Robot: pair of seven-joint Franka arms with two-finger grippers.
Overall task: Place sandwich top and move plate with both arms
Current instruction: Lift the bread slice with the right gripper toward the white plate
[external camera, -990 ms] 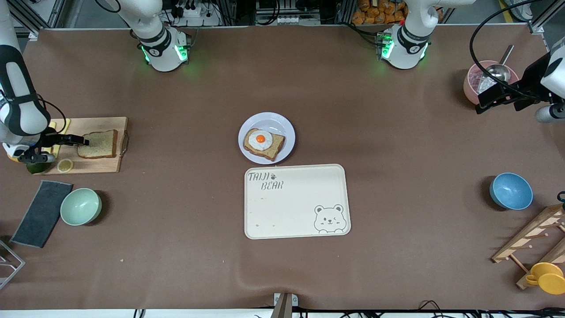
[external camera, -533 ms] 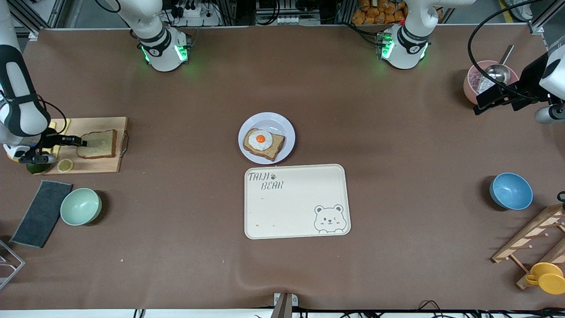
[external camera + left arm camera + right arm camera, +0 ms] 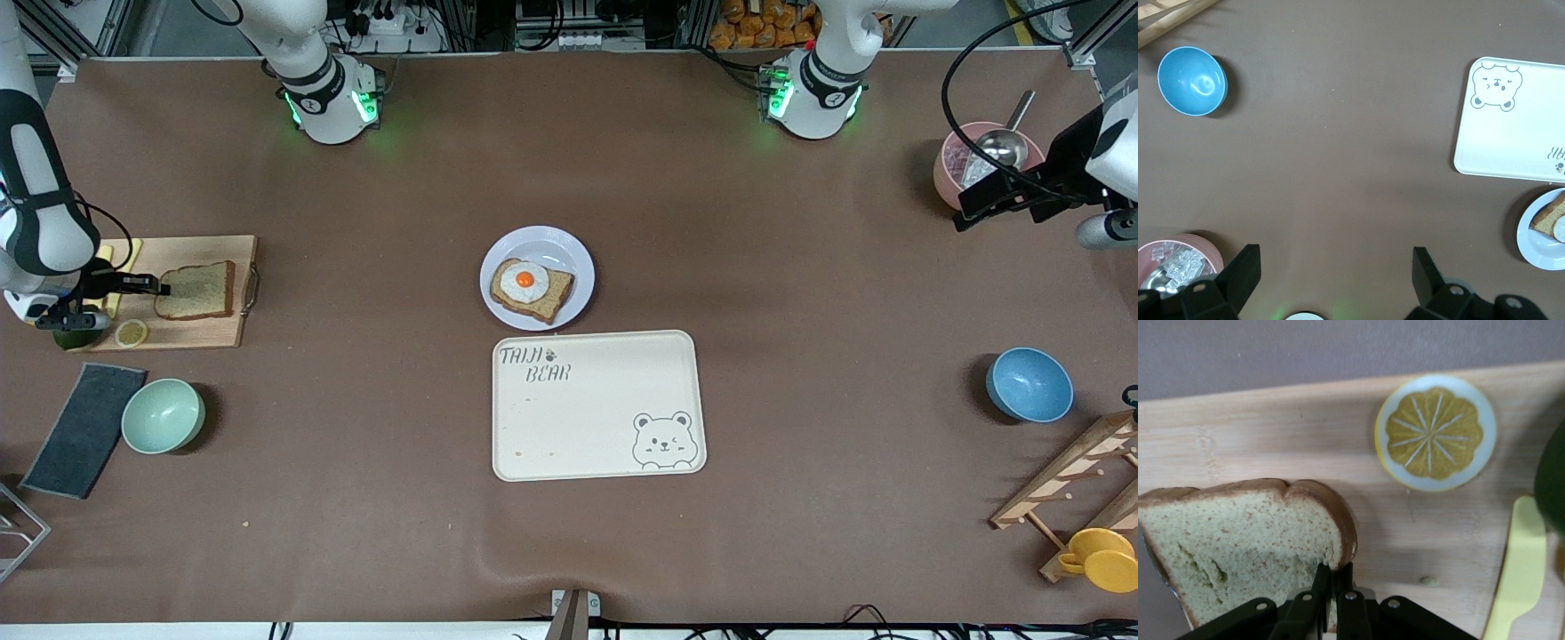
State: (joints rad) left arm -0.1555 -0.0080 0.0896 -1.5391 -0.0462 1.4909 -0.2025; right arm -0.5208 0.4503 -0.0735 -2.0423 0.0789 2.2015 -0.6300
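Sandwich top (image 3: 196, 290): plain wholemeal slice, flat on the wooden cutting board (image 3: 213, 253) at the right arm's end of the desk (image 3: 800, 293), well apart from the plate (image 3: 569, 249) at desk centre. Right claw (image 3: 158, 284): fingers together, pinching the crust edge of the slice, as confirmed in the right wrist view (image 3: 1331, 577). Handling judgement: light, soft, easily compressed and torn; likely to droop from a one-edge pinch, so best lifted slowly and kept near level; best hold at the firmer crust rim, not the crumb. Same board: lemon slice (image 3: 132, 332) and pale yellow knife (image 3: 1521, 567) just beside the slice, not touching it. Plate: carrying the egg-topped bread slice (image 3: 532, 290), with the bear-printed tray (image 3: 605, 418) just beside it, nearer to the front camera. Left claw (image 3: 1331, 273): fingers wide apart, empty, waiting over the left arm's end of the desk near the pink bowl (image 3: 951, 169). Also present: blue bowl (image 3: 1029, 384), green bowl (image 3: 163, 415), grey cloth (image 3: 84, 429). Remaining, by judgement: lift of the slice, placement on the egg, then the two-arm plate move.
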